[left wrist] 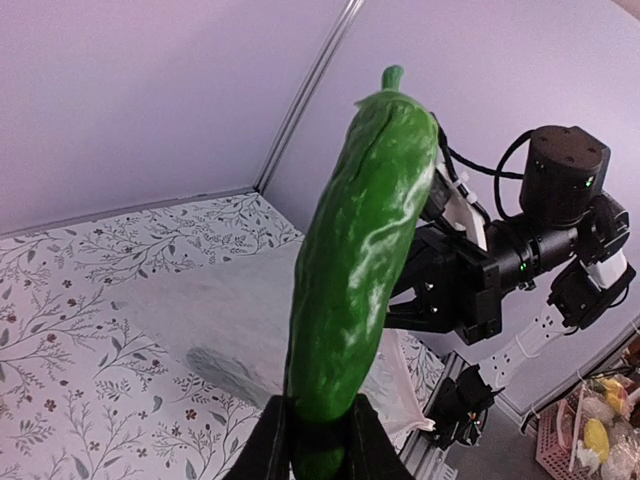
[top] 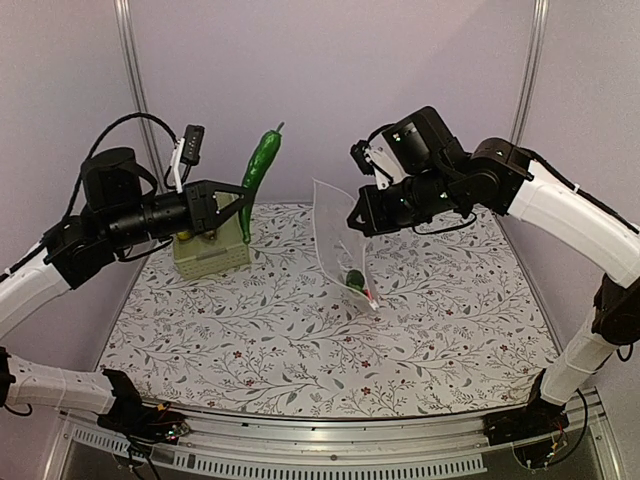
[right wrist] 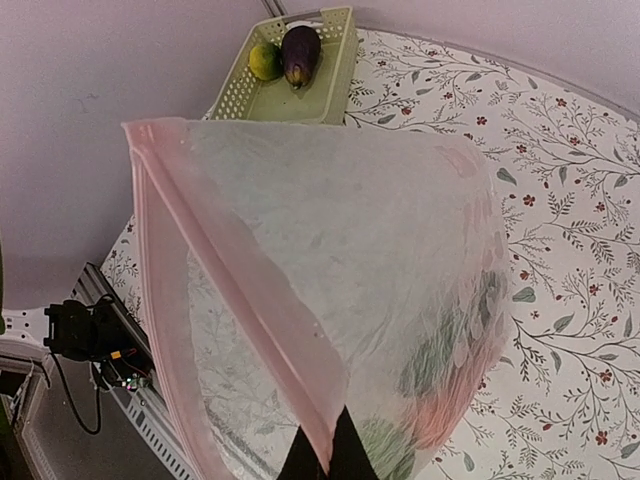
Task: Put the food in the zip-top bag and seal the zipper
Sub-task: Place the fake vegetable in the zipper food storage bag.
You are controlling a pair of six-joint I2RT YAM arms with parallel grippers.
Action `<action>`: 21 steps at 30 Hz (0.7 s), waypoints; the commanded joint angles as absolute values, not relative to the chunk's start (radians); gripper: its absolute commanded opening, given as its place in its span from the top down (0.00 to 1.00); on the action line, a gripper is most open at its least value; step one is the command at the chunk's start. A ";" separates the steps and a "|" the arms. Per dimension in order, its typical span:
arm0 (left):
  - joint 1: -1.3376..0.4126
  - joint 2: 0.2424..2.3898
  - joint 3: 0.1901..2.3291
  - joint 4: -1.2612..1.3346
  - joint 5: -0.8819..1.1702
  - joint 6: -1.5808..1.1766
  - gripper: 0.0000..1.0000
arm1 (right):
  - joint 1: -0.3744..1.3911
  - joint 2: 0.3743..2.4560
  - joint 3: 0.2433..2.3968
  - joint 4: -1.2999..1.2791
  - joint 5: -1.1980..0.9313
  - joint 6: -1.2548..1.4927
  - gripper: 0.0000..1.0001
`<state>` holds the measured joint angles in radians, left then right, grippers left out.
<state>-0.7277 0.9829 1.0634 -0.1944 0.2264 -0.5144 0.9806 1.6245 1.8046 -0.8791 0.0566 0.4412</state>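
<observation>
**Top external view.** The step in hand looks like loading. The left gripper (top: 240, 205) is clamped on the lower end of a long green vegetable (top: 262, 165). The vegetable stands nearly upright in the air above the pale green basket (top: 210, 255), at 10 o'clock on the flowered table cloth (top: 300, 350). The right gripper (top: 358, 215) pinches the upper edge of the zip-top bag (top: 335, 235). The bag hangs near the centre with its lowest corner on the cloth, and at least 1 dark green piece (top: 354, 279) lies in that corner.

**Left wrist view.** The vegetable is glossy and smooth-skinned with shallow dents, tapering to a short stem at 12 o'clock. Both fingers press its butt end at 6 o'clock. It is probably hard moulded plastic, so it should slide easily on film.

**Right wrist view.** The fingers are closed on the zipper (right wrist: 230, 290), a pale pink strip running from 6 o'clock up to 10 o'clock. The film is thin, cloudy, crinkled and limp. Green and red-orange shapes show through it at 4 o'clock. How far the mouth gapes is hard to tell. At 12 o'clock the slotted basket holds 1 dark purple eggplant (right wrist: 300, 52) and 1 round yellow-green piece (right wrist: 263, 60).

Sealing has not begun. The next move calls for carrying the vegetable toward 3 o'clock and tipping it end-first into a mouth held by only 1 pinch.
</observation>
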 commanded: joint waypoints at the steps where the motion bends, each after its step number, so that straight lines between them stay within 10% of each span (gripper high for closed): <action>1: -0.830 1.083 1.154 -0.178 0.161 -0.491 0.83 | 0.985 1.626 1.802 -0.857 0.059 0.440 1.00; 21: -0.986 1.251 1.215 -0.456 0.161 -0.787 0.85 | 0.994 1.655 1.825 -0.854 0.203 0.375 1.00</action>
<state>-0.9668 1.2312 1.2270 -0.3813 0.1608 -0.7464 0.9836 1.6341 1.8053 -0.8707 0.1696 0.4019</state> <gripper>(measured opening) 0.158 0.006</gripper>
